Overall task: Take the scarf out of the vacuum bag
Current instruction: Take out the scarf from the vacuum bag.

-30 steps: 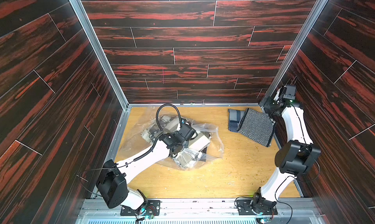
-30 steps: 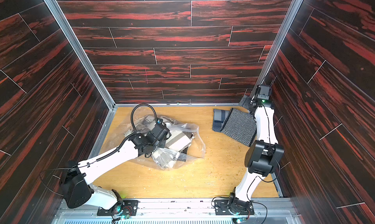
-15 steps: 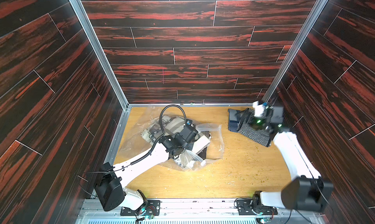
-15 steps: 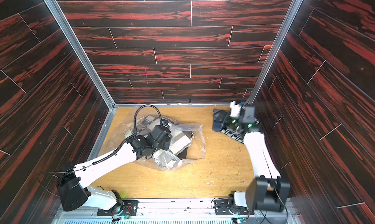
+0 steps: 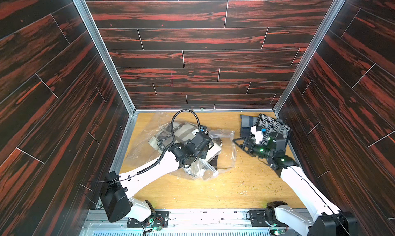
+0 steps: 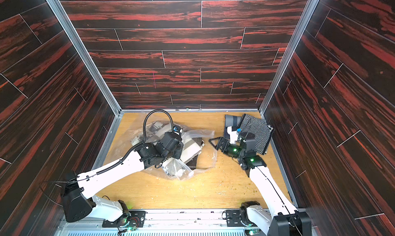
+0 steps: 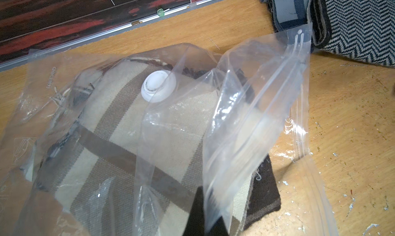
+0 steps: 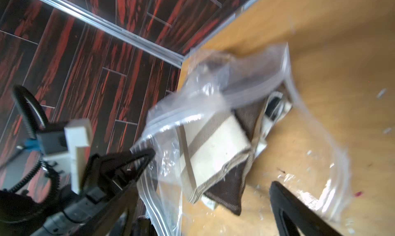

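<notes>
Left end effector (image 5: 191,163) pinches the bag (image 5: 224,151) open; right end effector (image 5: 239,146), spread, should next grab the scarf (image 8: 213,145).

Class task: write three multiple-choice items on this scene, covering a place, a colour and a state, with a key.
1. The zigzag cloth lies: A in the far right corner; B in the near left corner; C in the middle.
2. The valve on the vacuum bag is: A red; B white; C blue.
3. The right pincer is: A shut on the valve; B shut on the cloth; C open.
Key: A, it lies far and right in both top views; B, a white disc shows; C, its fingers stand apart.
</notes>
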Tool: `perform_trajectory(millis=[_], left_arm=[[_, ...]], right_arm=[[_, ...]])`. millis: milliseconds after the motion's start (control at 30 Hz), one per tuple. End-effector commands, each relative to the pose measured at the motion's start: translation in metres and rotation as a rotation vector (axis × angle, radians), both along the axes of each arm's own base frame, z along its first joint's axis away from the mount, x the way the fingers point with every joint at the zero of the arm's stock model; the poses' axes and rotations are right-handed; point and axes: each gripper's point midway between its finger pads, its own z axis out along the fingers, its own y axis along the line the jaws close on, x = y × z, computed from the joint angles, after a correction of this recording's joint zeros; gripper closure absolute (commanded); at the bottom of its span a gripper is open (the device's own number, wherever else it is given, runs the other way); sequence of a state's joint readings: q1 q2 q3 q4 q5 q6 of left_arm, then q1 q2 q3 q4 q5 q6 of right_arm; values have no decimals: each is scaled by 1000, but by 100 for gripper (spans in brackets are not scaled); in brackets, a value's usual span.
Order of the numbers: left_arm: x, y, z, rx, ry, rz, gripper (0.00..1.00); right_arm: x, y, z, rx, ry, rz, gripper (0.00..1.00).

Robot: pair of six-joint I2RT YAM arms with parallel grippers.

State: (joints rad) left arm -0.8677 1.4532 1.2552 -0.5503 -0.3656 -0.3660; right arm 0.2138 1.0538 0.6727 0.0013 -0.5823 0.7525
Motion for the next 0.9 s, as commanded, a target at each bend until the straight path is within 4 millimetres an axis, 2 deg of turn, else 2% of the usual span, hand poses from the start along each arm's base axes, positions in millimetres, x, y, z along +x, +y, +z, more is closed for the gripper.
perform_trajectory(millis=[0, 267, 433, 667, 867], left_arm=[[-2, -6, 4, -20, 5, -16, 100], [-3, -16, 4, -18, 15, -32, 100], [-8, -13, -2, 9, 43, -32, 100], [-16, -23, 3, -11, 38, -62, 100], [-24, -31, 0, 19, 44, -89, 100]], right_arm=[[-5, 9, 10, 55, -51, 8, 2], [-12, 9, 3, 81, -60, -6, 2], [-16, 11, 0, 105, -54, 5, 2], [-19, 17, -22, 137, -19, 13, 2], [-10, 30, -42, 145, -20, 31, 4]])
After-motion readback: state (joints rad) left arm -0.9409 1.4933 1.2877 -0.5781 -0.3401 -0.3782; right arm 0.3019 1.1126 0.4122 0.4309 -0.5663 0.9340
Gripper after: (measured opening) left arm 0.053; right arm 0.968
